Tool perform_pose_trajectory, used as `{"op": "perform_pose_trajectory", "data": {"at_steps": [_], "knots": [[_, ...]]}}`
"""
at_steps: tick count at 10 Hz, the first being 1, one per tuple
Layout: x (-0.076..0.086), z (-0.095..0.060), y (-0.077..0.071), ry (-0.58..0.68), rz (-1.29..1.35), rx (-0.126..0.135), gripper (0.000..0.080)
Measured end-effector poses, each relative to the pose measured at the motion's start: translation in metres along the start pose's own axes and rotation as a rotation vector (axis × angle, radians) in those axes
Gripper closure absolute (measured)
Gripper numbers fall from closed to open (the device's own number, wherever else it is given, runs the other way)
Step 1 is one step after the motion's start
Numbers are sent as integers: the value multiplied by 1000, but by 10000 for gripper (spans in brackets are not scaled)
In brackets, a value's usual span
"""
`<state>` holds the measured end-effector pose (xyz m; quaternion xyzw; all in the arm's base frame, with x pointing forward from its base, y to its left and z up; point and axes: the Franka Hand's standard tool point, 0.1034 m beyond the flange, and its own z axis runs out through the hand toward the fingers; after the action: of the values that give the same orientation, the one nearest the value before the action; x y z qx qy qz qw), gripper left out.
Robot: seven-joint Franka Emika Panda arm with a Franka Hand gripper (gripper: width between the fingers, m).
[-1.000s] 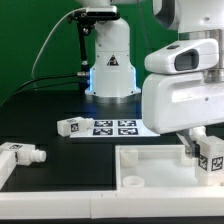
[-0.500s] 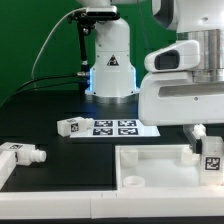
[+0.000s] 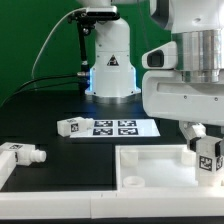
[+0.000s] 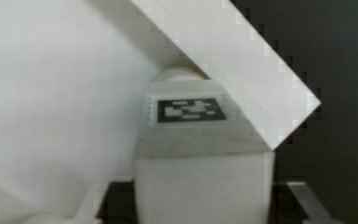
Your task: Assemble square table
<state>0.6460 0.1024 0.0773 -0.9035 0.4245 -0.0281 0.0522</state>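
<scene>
As I judge it, the step in hand is setting a leg into the panel's corner at the lower right of the exterior view. Nothing at the left bears on it. One spare leg (image 3: 20, 155) lies on the bench (image 3: 50, 108) at the lower left. A second spare leg (image 3: 70, 127) lies left of centre, just beside the marker board (image 3: 120, 127). Both are well apart from the work.

The panel (image 3: 150, 152) fills the lower middle and right. I take it to be loose, so any push should go straight down and not sideways, or it may slide. At the right the hand (image 3: 205, 142) is clamped on the held leg (image 3: 209, 166), with its fingers against two sides. The wrist view shows the held leg (image 4: 202, 175) filling the gap between them. Keep that leg upright, centre it over its socket before pressing, and turn it without tilting. Whether its foot already sits in a socket I cannot tell, because the rim hides it.

The table is black. The spare legs are stubby and each carries black-and-white tags. The panel is a shallow tray with a raised rim and a round corner socket (image 3: 130, 182) at its near left corner. The held leg stands upright, its tag (image 4: 190, 110) squarely facing the wrist camera.
</scene>
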Motion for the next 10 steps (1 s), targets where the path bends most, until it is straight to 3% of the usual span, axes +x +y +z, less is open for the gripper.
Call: {"op": "perform_pose_trajectory", "data": {"at_steps": [2,3,6,9,10], "knots": [[0,0,1,-10,136,0,514],[-1,0,3,-24,326,2,514],[-8,-1,2,-58,863,46,514],[-8,0,3,-61,998,54,514],[-9,1,3,-68,1005,54,435]]}}
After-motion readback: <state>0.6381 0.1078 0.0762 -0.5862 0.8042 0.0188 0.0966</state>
